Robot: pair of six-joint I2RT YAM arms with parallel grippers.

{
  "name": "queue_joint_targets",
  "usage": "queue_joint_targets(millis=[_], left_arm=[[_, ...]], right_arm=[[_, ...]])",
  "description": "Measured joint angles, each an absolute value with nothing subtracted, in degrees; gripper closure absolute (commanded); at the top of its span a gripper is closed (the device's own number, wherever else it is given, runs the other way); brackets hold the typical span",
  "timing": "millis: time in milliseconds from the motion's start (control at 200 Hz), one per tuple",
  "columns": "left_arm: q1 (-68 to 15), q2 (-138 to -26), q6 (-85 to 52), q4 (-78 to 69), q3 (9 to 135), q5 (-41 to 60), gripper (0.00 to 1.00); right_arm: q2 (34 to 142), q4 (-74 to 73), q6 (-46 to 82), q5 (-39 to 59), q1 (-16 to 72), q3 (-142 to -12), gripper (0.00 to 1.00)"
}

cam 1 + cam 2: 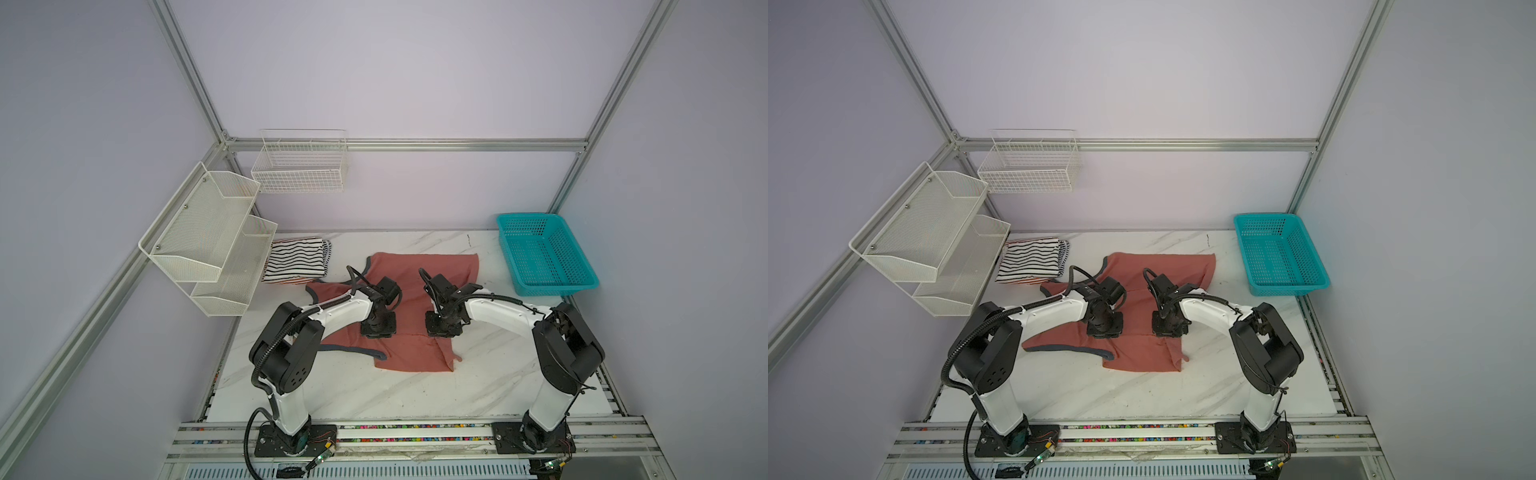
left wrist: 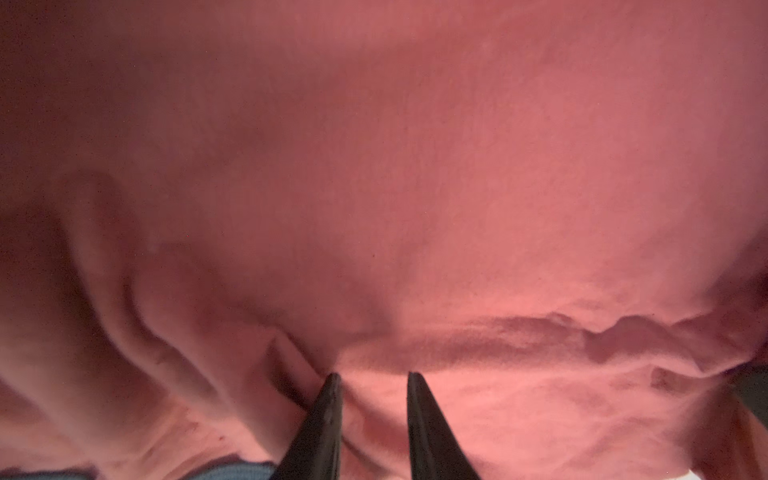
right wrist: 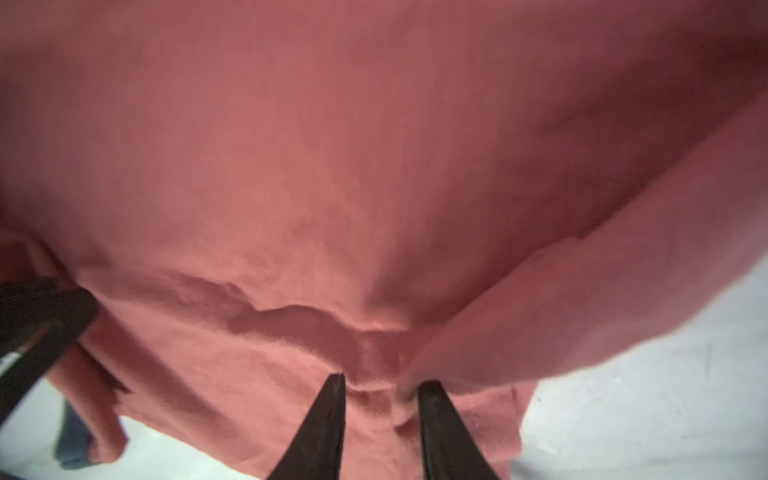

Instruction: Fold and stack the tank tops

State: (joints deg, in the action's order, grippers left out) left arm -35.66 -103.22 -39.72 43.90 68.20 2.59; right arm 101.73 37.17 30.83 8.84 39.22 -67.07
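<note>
While left claw (image 2: 372,376) and right claw (image 3: 380,380) sit part-open on salmon-red tank top (image 1: 407,262), gripping nothing, we fear tips snag cloth on lifting, dragging fold open.

Turquoise basket (image 1: 540,253) right; white mesh shelf (image 1: 199,232) left.
</note>
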Motion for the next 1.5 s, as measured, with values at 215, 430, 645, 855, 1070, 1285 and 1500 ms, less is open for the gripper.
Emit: queue_joint_targets(millis=[215,430,645,855,1070,1285,1500], left_arm=[[-35.66,-103.22,-39.77,43.72,67.96,2.66,0.72],[-35.66,-103.33,-39.57,43.33,67.96,2.79,0.72],[-35.66,-104.18,-39.35,42.96,67.96,2.90,0.72],[-35.66,-104.92,-39.31,42.83,67.96,3.40,0.72],[-35.64,-104.92,-39.27,42.74,67.96,3.70,0.72],[-35.64,-104.92,-39.27,42.72,67.96,3.86,0.72],[-35.66,-104.92,-39.33,42.68,67.96,3.90,0.72]], right_arm=[[101.62,38.24,32.14,8.29,40.58,-67.07,0.51],[92.51,40.14,34.13,6.72,40.56,-67.07,0.46],[82.35,42.37,38.37,4.60,40.56,-63.35,0.54],[76.16,44.95,43.00,3.51,40.51,-53.01,0.62],[72.62,45.69,45.67,2.00,40.07,-48.64,0.61],[71.79,43.42,45.69,1.85,37.36,-46.30,0.61],[70.67,37.78,43.86,7.27,30.65,-42.41,0.61]])
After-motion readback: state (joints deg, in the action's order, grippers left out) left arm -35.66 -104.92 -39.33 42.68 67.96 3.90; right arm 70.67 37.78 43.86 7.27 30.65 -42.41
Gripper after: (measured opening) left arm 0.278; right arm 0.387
